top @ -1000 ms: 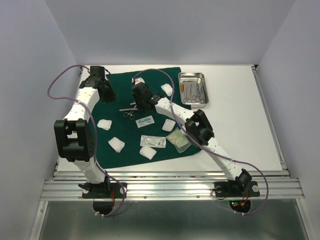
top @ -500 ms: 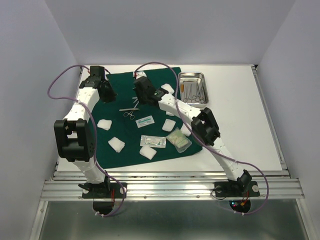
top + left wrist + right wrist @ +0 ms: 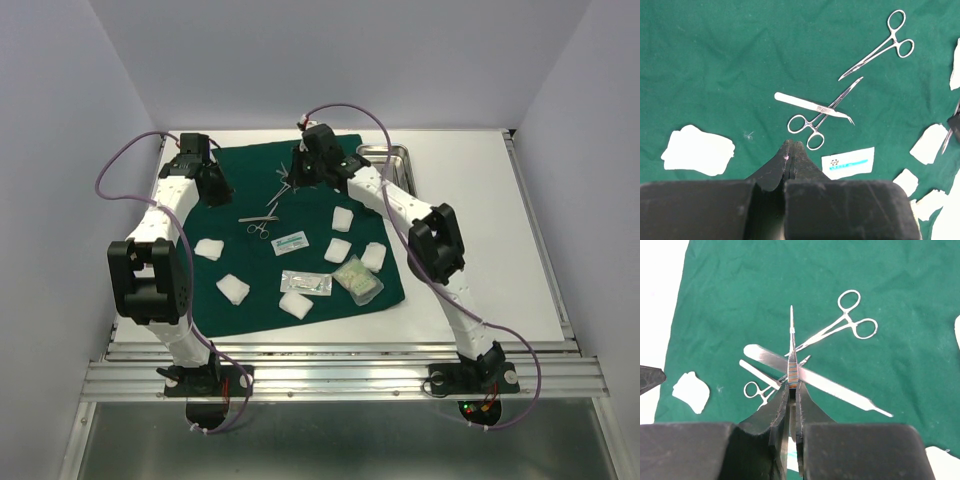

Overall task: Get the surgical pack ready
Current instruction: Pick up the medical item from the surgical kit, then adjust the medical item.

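Right gripper (image 3: pixel 792 385) pinches thin tweezers (image 3: pixel 792 340) over the green drape (image 3: pixel 260 315); left gripper (image 3: pixel 791 148) is pressed together with nothing in it.
The tweezers point away from the wrist, over ring-handled forceps (image 3: pixel 826 331), a flat handle (image 3: pixel 830 384) and small scissors (image 3: pixel 757 388) lying on the drape. Gauze pads (image 3: pixel 232 288) and sealed packets (image 3: pixel 305 282) are spread on its near half. The steel tray (image 3: pixel 402 152) is just beside the far right corner, partly behind the right arm.

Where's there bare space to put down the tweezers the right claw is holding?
Roomiest for the tweezers: the bare white table right of the green drape, nearer than the tray. Also the drape's far strip between the left claw and right claw. Crowded: the drape's middle and near half, with forceps, gauze pads and packets.
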You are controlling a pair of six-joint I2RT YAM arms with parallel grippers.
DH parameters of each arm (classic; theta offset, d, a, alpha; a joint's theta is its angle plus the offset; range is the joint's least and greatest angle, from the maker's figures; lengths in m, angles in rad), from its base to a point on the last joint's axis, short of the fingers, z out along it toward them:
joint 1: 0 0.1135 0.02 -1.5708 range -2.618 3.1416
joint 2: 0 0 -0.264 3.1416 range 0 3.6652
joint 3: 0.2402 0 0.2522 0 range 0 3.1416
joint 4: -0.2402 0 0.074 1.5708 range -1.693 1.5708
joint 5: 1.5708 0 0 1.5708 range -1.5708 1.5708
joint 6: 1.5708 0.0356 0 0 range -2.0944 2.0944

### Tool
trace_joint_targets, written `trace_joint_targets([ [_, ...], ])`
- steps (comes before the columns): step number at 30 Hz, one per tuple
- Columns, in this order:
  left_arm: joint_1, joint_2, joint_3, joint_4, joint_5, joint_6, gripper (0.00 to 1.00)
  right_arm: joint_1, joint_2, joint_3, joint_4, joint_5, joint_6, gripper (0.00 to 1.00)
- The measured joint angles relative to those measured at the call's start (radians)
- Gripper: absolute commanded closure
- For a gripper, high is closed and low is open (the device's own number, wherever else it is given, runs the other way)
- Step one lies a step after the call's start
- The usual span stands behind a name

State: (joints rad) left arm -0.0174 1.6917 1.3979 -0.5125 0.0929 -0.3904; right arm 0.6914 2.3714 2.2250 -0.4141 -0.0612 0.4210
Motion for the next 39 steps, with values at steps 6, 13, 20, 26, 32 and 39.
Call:
trace_joint_targets([
  [6, 0.000, -0.004, -0.001, 0.000, 0.000, 0.000, 0.91, -0.051, 0.005, -0.029, 0.015, -0.136, 0.085, 0.99],
  [13, 0.000, -0.007, -0.001, 0.000, 0.000, 0.000, 0.90, -0.055, 0.011, -0.033, 0.034, -0.240, 0.138, 0.99],
  [20, 0.000, -0.007, -0.001, 0.000, 0.005, 0.000, 0.87, -0.055, 0.011, -0.033, 0.066, -0.323, 0.168, 0.99],
  [26, 0.000, -0.008, -0.002, 0.000, 0.002, 0.000, 0.81, -0.055, 0.012, -0.089, 0.132, -0.396, 0.197, 0.99],
  [32, 0.000, -0.008, -0.002, 0.000, 0.003, 0.000, 0.71, -0.055, 0.059, -0.071, 0.055, -0.351, 0.176, 0.99],
  [39, 0.001, -0.008, -0.002, 0.014, 0.059, -0.009, 0.41, -0.055, 0.060, -0.121, 0.046, -0.333, 0.162, 0.99],
])
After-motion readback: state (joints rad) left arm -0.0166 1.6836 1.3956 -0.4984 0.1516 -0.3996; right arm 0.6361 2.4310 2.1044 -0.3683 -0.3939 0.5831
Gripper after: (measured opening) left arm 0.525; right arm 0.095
